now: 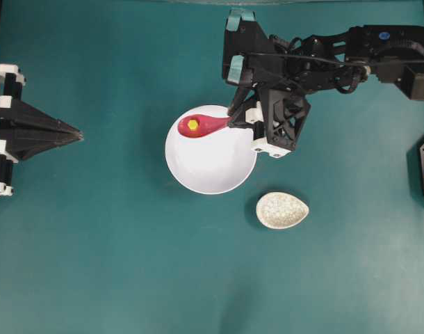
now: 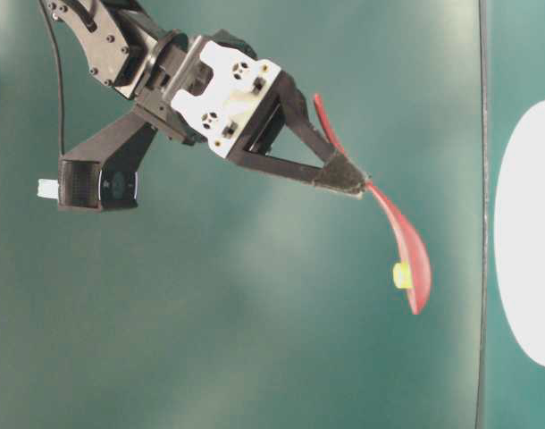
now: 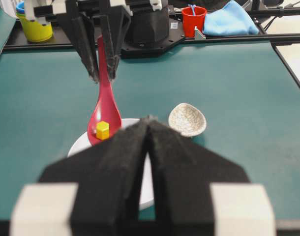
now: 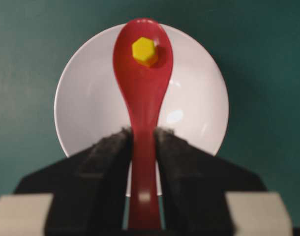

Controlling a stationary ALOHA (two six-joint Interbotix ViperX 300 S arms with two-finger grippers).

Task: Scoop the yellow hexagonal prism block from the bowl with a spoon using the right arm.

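The right gripper [image 4: 143, 147] has its jaws clamped on the handle of the spoon [image 1: 201, 126], which it holds out over the bowl [image 1: 210, 163]. The block [image 1: 192, 124] sits in the spoon's scoop, lifted clear of the bowl, as the table-level view shows. Nothing else shows inside the white bowl from above. Beside it, toward the right arm's side, lies a small speckled dish [image 1: 282, 210], with nothing in it. The left gripper [image 3: 149, 129] rests well apart at the table's left edge, jaws together. At the far edge stand a red cup [image 3: 194, 18] and a yellow tub [image 3: 34, 28].
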